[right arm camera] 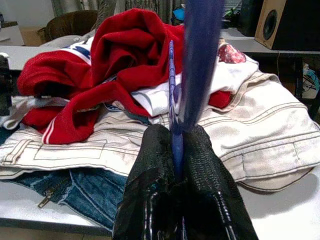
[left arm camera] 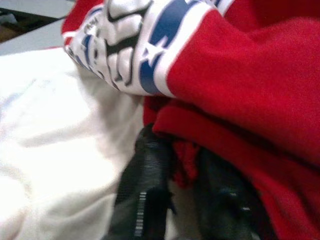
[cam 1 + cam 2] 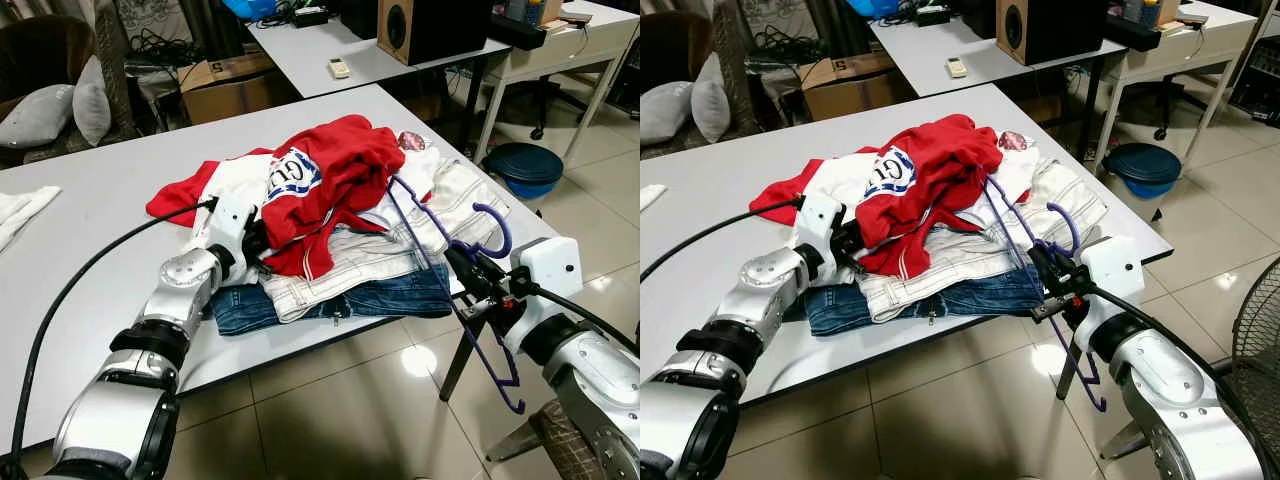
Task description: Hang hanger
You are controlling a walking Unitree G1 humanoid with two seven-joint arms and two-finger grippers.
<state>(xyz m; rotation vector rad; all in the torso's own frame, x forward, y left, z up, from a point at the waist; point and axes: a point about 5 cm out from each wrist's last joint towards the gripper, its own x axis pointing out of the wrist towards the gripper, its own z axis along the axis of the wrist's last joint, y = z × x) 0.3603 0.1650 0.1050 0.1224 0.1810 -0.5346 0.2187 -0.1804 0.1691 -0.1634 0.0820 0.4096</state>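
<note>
Right wrist view shows the right hand (image 1: 177, 165) with its two fingers clamped on a purple hanger (image 1: 197, 65); the bar passes between the pads. In the left eye view the hanger (image 3: 455, 290) runs from above the clothes pile (image 3: 350, 230) at 11 o'clock down past the bench (image 3: 90, 260) edge toward 5 o'clock, its hook curling up just above the right hand (image 3: 478, 278).

The left hand (image 2: 175, 185) is at the 9 o'clock side of the pile, fingers pinched together on a fold of the red shirt (image 2: 240, 75), with white cloth (image 2: 55, 150) alongside.

Step in hand, as judged: the hanger is gripped and its upper end is free above the clothes. The next move calls for pulling the shirt toward 9 o'clock with the left hand while the right hand holds the hanger still, then carrying it to a rail. No rail can be made out in these pictures.

Obstructions: the hanger's upper arm is clear of the red shirt and the cream trousers. Jeans (image 3: 385, 295) form the bottom layer at the bench edge and could slide off.

Surroundings: a second bench (image 3: 330, 50) at 12 o'clock carries a speaker (image 3: 425, 25) and a remote (image 3: 339, 68). A box (image 3: 225, 85) stands at 11 o'clock, a blue-lidded bin (image 3: 525, 165) at 2 o'clock, grey cushions (image 3: 60, 110) at 10 o'clock. A fan (image 3: 1255, 330) stands at 4 o'clock in the right eye view.
</note>
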